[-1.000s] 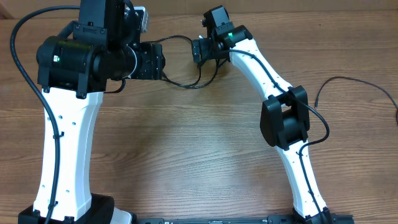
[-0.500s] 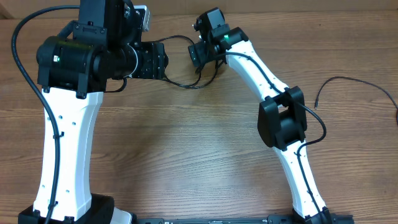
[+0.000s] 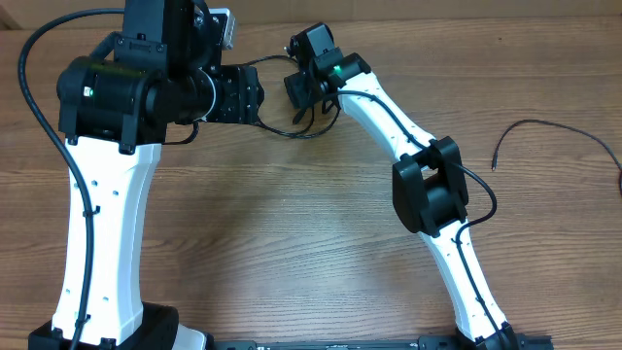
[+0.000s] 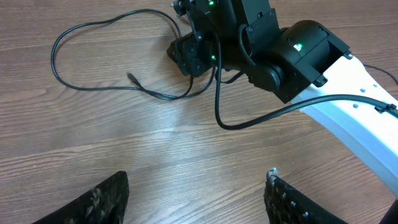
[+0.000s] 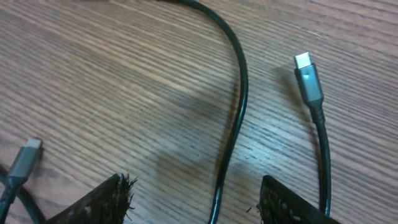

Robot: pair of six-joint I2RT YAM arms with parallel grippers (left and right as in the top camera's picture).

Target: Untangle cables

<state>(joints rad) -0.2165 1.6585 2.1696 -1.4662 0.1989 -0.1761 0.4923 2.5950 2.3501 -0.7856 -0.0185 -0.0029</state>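
overhead shows the right end effector (image 3: 296, 89) shifted toward upper centre, released, straddling a cable (image 5: 242, 87); left end effector (image 4: 196, 190) released too; grasp looks imminent.

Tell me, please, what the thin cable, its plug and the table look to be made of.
The cable: black and smooth, probably a rubber or plastic sheath, with a soft sheen along its curve. The plug: grey housing with a brighter tip, likely metal, though coated plastic is possible. The table: brown wood grain, matte; solid wood or laminate cannot be told.
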